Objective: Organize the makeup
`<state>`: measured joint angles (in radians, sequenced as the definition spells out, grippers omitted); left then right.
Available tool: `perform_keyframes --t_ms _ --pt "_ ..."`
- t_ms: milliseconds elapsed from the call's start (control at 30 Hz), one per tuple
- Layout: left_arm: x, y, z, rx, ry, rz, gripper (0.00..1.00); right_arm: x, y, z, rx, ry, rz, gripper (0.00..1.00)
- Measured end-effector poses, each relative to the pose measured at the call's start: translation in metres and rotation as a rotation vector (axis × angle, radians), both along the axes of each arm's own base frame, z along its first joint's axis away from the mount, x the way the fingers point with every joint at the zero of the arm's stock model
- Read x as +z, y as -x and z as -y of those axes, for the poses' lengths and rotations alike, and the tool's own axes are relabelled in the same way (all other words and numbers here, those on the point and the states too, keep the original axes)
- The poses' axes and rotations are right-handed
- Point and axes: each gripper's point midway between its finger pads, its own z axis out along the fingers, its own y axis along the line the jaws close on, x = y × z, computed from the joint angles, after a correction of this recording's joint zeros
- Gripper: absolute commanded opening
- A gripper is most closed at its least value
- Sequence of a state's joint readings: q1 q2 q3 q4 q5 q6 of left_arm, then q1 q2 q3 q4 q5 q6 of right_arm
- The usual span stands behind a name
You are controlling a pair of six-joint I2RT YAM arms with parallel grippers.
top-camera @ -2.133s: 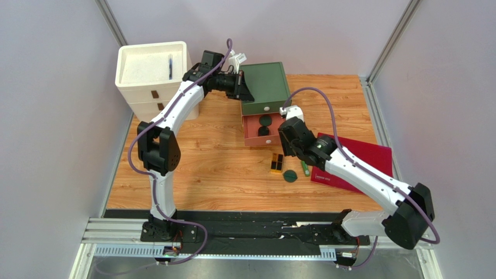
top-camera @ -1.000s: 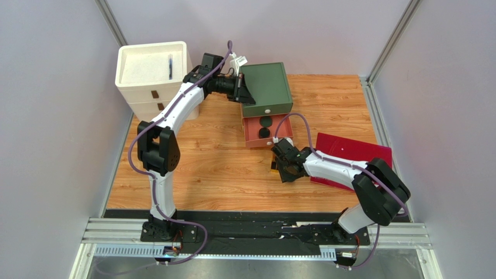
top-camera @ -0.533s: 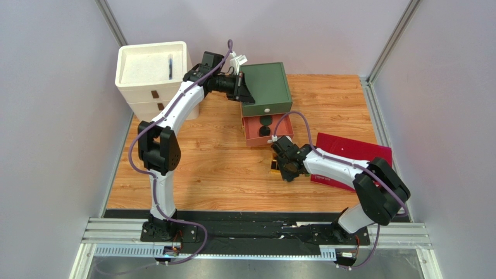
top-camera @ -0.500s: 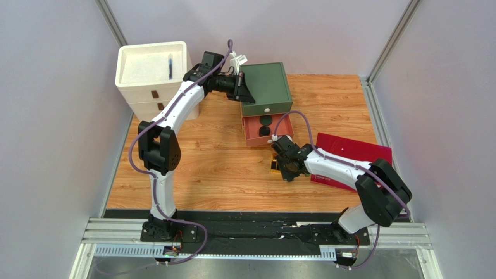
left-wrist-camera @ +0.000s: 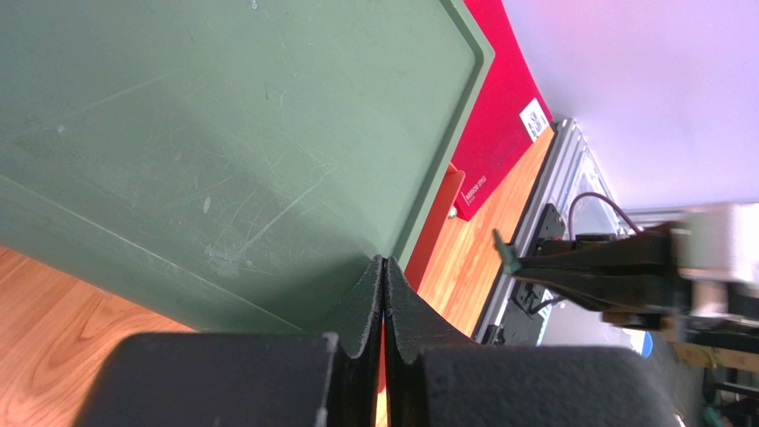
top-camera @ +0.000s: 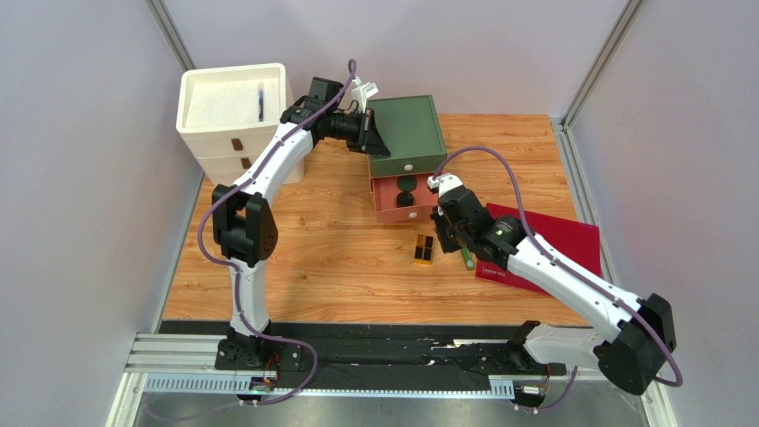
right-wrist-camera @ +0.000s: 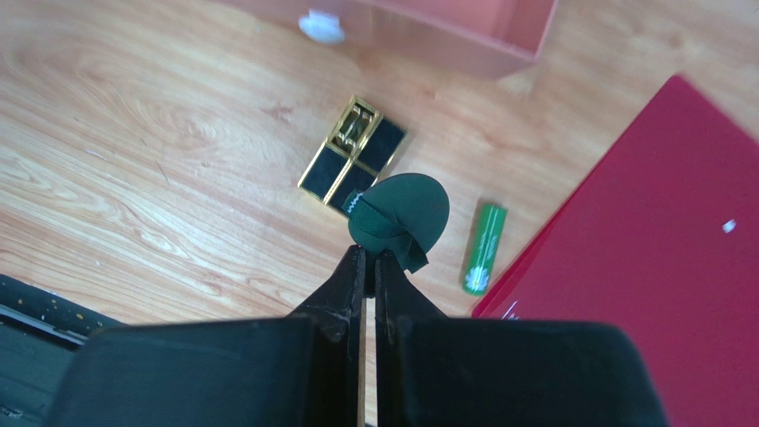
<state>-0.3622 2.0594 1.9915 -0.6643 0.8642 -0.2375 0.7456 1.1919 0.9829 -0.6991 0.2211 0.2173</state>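
Note:
My right gripper (right-wrist-camera: 369,255) is shut on the dark green round powder puff and holds it above the table; in the top view this gripper (top-camera: 443,238) hovers just in front of the open pink drawer (top-camera: 385,212). The black-and-gold case (top-camera: 423,250) (right-wrist-camera: 353,158) and the bright green stick (top-camera: 467,259) (right-wrist-camera: 484,248) lie on the wood below. Another dark green round puff and a round black item (top-camera: 404,192) sit in the drawer. My left gripper (top-camera: 369,142) (left-wrist-camera: 384,261) is shut and empty, pressed against the green drawer box (left-wrist-camera: 223,133). The clear and beige tubes are out of view.
The flat dark red folder (top-camera: 543,245) (right-wrist-camera: 641,267) lies right of the stick. A white drawer box (top-camera: 233,107) stands at the back left with a thin dark item (top-camera: 260,102) on top. The green box (top-camera: 407,133) stands over the pink drawer.
My right gripper went down onto the dark green powder puff, closed on it, and has now lifted it up toward the drawer. The left arm has not moved.

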Motion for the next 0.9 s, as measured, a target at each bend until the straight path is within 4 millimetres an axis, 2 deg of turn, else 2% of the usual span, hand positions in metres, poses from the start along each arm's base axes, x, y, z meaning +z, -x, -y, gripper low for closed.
perform_keyframes --t_ms 167,300,400,533,567,600,700,800,833,900 --pt "0.001 -0.003 0.0 0.009 -0.004 0.007 0.0 0.041 -0.018 -0.006 0.024 -0.057 0.161 0.01" --pt "0.0 -0.004 -0.001 0.012 -0.007 0.006 0.0 0.065 -0.045 -0.024 0.035 -0.075 0.242 0.03" --pt "0.001 -0.004 -0.001 0.013 -0.007 0.003 0.0 0.072 -0.07 -0.042 0.039 -0.073 0.267 0.03" --pt "0.001 -0.005 -0.001 0.017 -0.01 -0.002 0.0 0.06 -0.093 -0.058 0.046 -0.049 0.253 0.05" --pt "0.001 -0.005 -0.001 0.019 -0.012 -0.003 0.0 0.055 -0.097 -0.06 0.045 -0.042 0.242 0.08" --pt "0.001 -0.005 -0.001 0.02 -0.013 -0.006 0.0 0.052 -0.102 -0.062 0.043 -0.037 0.234 0.19" --pt "0.001 -0.006 0.0 0.023 -0.013 -0.014 0.0 0.047 -0.116 -0.065 0.03 -0.024 0.212 0.43" --pt "0.001 -0.006 0.001 0.027 -0.011 -0.024 0.0 0.048 -0.125 -0.066 0.027 -0.012 0.216 0.64" --pt "0.001 -0.006 0.001 0.027 -0.011 -0.025 0.0 0.049 -0.125 -0.066 0.025 -0.015 0.215 0.68" --pt "0.001 -0.007 0.001 0.03 -0.012 -0.027 0.0 0.052 -0.125 -0.063 0.026 -0.01 0.224 0.62"
